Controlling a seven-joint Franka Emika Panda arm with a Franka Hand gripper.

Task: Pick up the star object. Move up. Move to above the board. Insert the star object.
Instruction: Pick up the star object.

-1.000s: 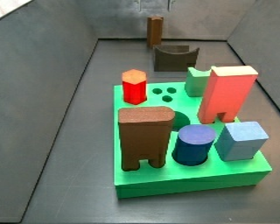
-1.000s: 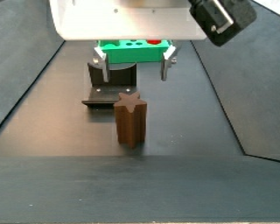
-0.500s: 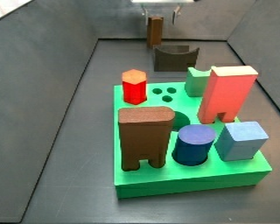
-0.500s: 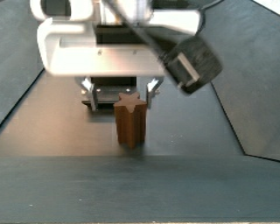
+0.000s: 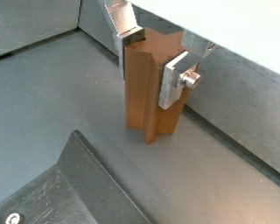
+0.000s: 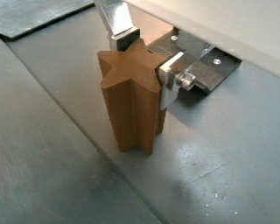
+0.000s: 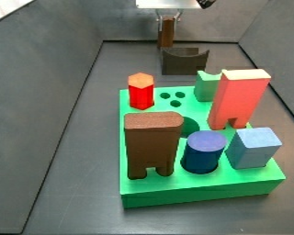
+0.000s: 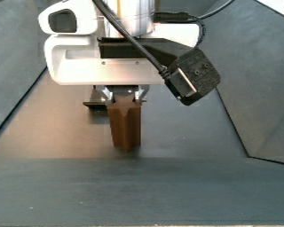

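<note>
The star object (image 5: 152,87) is a slim brown column with ridged sides, standing upright on the dark floor. It shows in both wrist views (image 6: 130,96) and both side views (image 7: 167,35) (image 8: 125,124). My gripper (image 5: 152,61) (image 6: 145,59) is down around its upper part, with one silver finger (image 5: 129,35) against one side and the other finger (image 6: 168,77) against the opposite side, shut on it. In a side view the star's top shows between the fingers. The green board (image 7: 198,188) lies nearer the camera, apart from the star.
The dark fixture (image 7: 183,61) (image 8: 95,103) stands just beside the star. On the board stand a red hexagon (image 7: 141,90), a tall salmon block (image 7: 239,99), a big brown arched block (image 7: 152,142), a blue cylinder (image 7: 204,151) and a light blue cube (image 7: 254,147). Grey walls enclose the floor.
My gripper has come down from above the star and its fingers now clasp the upper part. The star has shifted slightly sideways on the floor.
</note>
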